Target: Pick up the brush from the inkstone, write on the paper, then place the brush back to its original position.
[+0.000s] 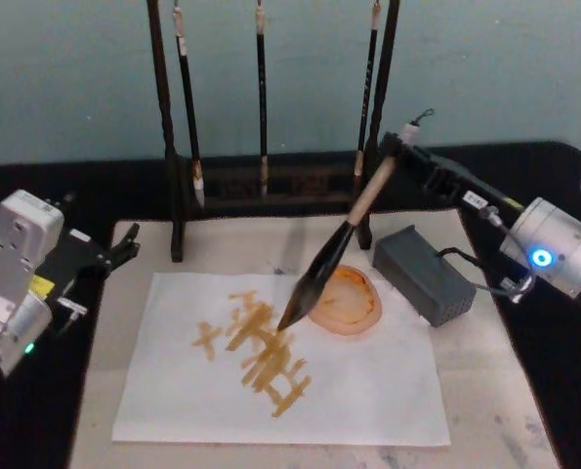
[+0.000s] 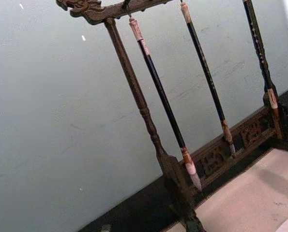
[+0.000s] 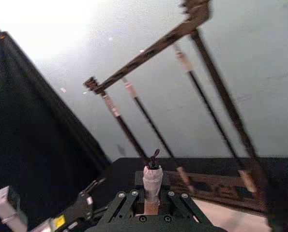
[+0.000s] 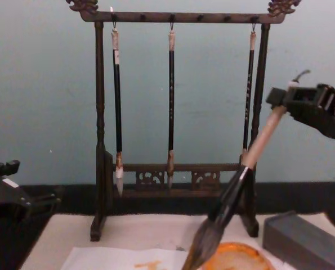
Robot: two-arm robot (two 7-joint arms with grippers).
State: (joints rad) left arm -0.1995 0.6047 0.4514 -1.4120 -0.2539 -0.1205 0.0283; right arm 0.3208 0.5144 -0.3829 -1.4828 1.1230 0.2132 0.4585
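White paper (image 1: 368, 391) lies in the lower middle of the head view, on a cream mat (image 1: 485, 362) on the black bench (image 1: 563, 420). There are orange marks (image 1: 261, 357) on the left half of the paper.

The brush (image 1: 344, 239) is in the middle of the view. It leans, with its pale top up to the right and its dark hairy tip down to the left. The tip is at the paper, just beside the top of the orange marks. I cannot tell if it really touches. The right gripper (image 1: 394, 147) is in the upper right and is clamped on the very top of the brush handle. The left gripper (image 1: 124, 249) waits at the left edge, away from the paper, with its fingers apart and nothing in them.

A round orange dish (image 1: 353, 303) sits just right of the brush tip, partly on the paper. A grey block (image 1: 422, 278) is to the right of the dish. I cannot tell which one is the inkstone. Behind them, at the top, a dark wooden rack (image 1: 163, 147) holds three thin brushes (image 1: 261, 98).

This looks like the writing step. To do it well:

- Press lightly, because the hairs are soft and will spread if pushed hard.
- Move slowly. The hold is far from the tip, so a small tilt up high makes a big swing down low.
- Keep the tip on the white sheet and away from the dish.
- Drag gently, because the thin paper may slide or wrinkle.
- Lift straight up at the end of each mark so it does not smear.
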